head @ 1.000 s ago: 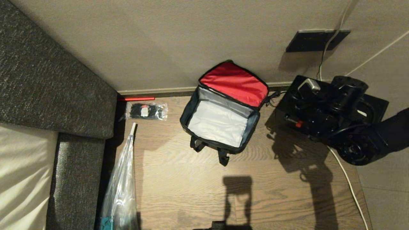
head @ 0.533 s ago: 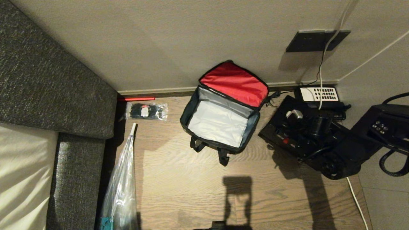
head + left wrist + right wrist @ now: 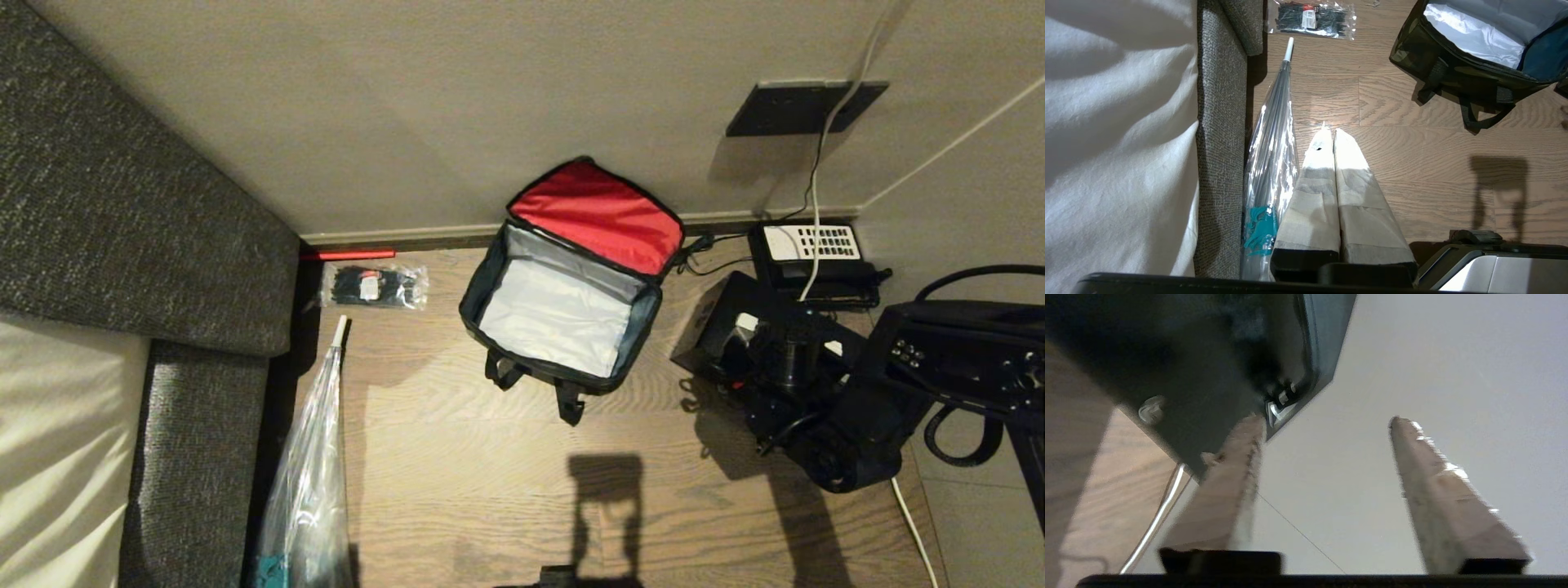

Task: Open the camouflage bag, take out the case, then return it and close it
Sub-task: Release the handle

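On the wood floor (image 3: 457,457) by the wall, the camouflage bag (image 3: 563,306) stands unzipped and empty. Right of it we see the case (image 3: 718,322) set down, the right gripper (image 3: 1327,424) spread wide, holding nothing. We judge the case rigid and weighty; its top handle suits gripping.

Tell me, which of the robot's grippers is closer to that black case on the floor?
The right. The right gripper is open right beside the case, which shows next to one of its fingers. The left gripper hangs shut over the floor near the sofa, beyond the camouflage bag.
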Robot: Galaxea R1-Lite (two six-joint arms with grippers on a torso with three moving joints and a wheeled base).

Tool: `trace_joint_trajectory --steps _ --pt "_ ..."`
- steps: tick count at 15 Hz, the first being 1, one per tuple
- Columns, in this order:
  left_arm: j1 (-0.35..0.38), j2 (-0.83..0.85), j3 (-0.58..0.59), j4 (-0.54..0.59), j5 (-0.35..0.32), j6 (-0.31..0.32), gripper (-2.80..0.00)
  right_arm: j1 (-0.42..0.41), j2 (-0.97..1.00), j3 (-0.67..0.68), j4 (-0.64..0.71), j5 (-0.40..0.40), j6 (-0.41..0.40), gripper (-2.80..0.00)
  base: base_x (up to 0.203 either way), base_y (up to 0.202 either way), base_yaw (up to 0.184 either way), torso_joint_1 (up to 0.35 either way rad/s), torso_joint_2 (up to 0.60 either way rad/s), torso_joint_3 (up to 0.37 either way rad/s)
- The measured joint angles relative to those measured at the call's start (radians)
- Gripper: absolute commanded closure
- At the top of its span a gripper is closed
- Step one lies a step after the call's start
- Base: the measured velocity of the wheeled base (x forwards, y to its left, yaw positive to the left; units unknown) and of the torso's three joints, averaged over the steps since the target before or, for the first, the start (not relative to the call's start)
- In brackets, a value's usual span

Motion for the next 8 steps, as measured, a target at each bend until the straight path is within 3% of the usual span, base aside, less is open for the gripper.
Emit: trace_joint_trajectory --steps 1,2,8 --pt "0.0 0.0 0.0 0.0 0.0 0.0 0.0 0.02 -0.016 0.043 0.03 0.016 0.02 -2.8 0.0 0.0 0.0 0.0 0.0 0.0" --pt "0.0 0.0 0.0 0.0 0.0 0.0 0.0 0.038 -0.042 0.077 0.069 0.031 0.046 0.0 0.0 0.0 0.0 0.0 0.0 0.0" --pt "0.002 0.0 0.0 0.0 0.0 0.0 0.0 0.089 -0.381 0.139 0.288 0.057 0.149 0.0 0.0 0.0 0.0 0.0 0.0 0.0"
